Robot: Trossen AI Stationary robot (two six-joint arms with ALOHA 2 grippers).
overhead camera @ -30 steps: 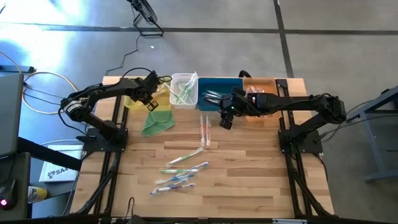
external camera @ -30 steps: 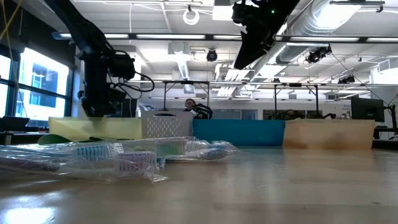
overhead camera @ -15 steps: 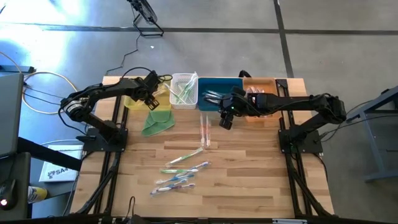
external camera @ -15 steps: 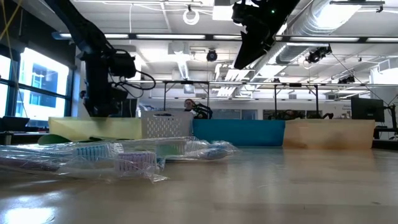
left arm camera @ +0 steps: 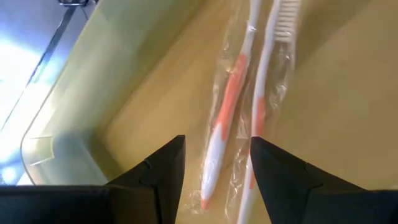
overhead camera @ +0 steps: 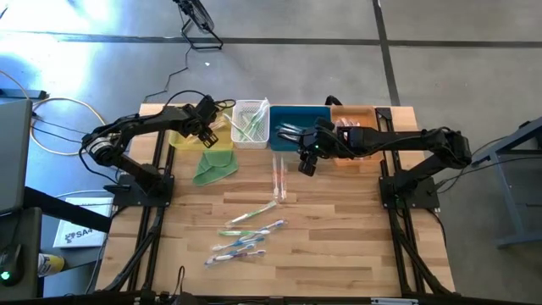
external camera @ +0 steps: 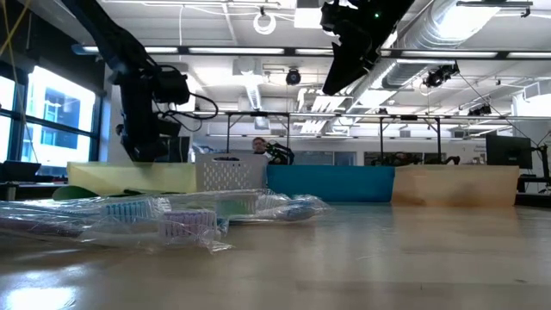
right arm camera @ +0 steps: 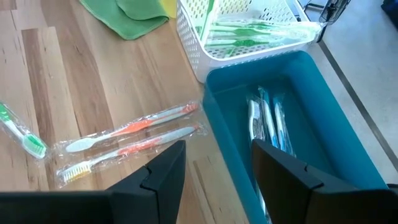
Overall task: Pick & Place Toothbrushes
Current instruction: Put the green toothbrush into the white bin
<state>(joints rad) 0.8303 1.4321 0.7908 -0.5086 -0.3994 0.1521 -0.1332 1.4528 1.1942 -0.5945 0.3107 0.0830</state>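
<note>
Bins line the table's far edge and loose toothbrushes [overhead camera: 246, 235] lie mid-table with bare wood around them, while the left gripper [left arm camera: 214, 171] hangs open and empty over orange toothbrushes [left arm camera: 233, 99] in the yellow bin [left arm camera: 93, 93], and the right gripper [right arm camera: 214, 171], open, hovers by the blue bin [right arm camera: 236, 146].

A grey concrete floor [overhead camera: 279, 21] surrounds the wooden table [overhead camera: 339, 246]; ceiling ducts [external camera: 465, 21] and bright windows [external camera: 52, 116] show beyond.
</note>
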